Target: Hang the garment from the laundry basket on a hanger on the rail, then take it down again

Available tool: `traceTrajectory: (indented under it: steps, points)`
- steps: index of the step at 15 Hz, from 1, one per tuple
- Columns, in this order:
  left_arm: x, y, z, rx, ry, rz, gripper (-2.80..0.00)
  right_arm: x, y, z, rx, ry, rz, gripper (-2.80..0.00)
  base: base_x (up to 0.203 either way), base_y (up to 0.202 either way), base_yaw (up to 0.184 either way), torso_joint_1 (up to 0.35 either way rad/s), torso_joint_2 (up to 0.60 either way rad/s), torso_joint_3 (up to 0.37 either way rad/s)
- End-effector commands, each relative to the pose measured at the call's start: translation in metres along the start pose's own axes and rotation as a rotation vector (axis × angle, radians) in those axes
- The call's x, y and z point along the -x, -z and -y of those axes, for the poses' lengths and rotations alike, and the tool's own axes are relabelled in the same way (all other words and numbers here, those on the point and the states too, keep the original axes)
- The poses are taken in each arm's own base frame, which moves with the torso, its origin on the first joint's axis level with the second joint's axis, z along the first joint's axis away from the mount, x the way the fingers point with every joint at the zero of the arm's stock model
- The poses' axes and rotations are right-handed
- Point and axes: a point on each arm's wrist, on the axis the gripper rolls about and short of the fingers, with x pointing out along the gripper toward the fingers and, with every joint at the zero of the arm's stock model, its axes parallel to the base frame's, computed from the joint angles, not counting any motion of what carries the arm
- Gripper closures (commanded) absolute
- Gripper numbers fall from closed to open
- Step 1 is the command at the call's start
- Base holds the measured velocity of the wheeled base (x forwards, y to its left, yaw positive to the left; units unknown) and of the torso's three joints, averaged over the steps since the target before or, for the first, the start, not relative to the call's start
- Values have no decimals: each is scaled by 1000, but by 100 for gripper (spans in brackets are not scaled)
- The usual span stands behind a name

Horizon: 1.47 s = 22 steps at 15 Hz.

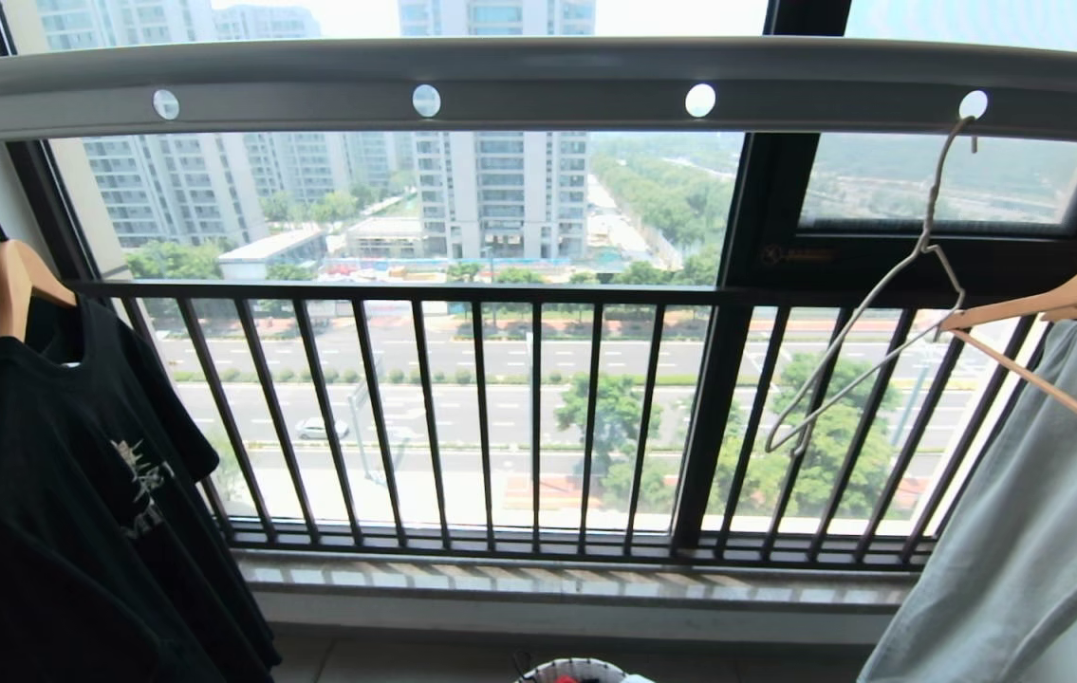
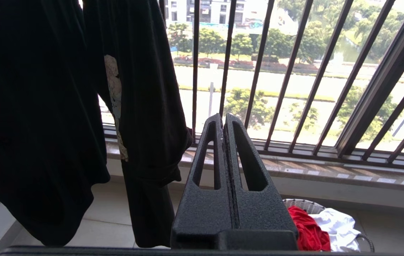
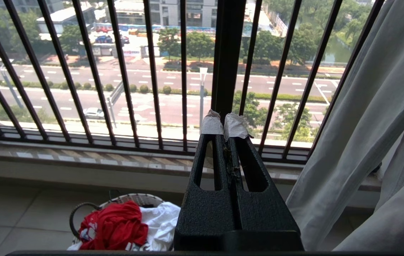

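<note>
**Red shirt in the basket, wire hanger bare on the rail**

The red T-shirt [image 3: 114, 225] lies crumpled in the round laundry basket [image 3: 80, 213] on the tiled floor below the window, pressed against a white shirt [image 3: 161, 220] that shares the basket. From the head camera only the basket's rim shows, at the lower edge of the picture.

The grey rail [image 1: 538, 90] runs across the top of the window, its round holes lit from behind. The thin wire hanger [image 1: 865, 313] hangs tilted from the hole nearest the right end, with nothing on it. Just beside it on the right, a wooden hanger [image 1: 1060, 304] carries a pale grey garment [image 1: 1031, 550]; at the left end a black T-shirt [image 1: 64, 512] hangs on another wooden hanger [image 1: 16, 285].

Neither arm shows in the head view. The left gripper [image 2: 224, 119] has its fingers pressed together, holding nothing, raised near the black T-shirt and above the basket. The right gripper [image 3: 224, 124] (its tips wrapped in white tape) is likewise closed and empty, above the basket, close to the pale garment.
</note>
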Motion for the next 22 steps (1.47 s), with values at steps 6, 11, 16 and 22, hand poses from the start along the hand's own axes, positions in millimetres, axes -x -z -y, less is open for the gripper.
traceTrajectory:
  steps: [6,11,16,22]
  points:
    - [0,0,0,1,-1,-1,0,0,0,0,-1,-1,0,0,0,0,0,0,0,0]
    - [0,0,0,1,-1,-1,0,0,0,0,-1,-1,0,0,0,0,0,0,0,0]
    - [0,0,0,1,-1,-1,0,0,0,0,-2,1,0,0,0,0,0,0,0,0]
    - [0,0,0,1,-1,-1,0,0,0,0,-2,1,6,0,0,0,0,0,0,0]
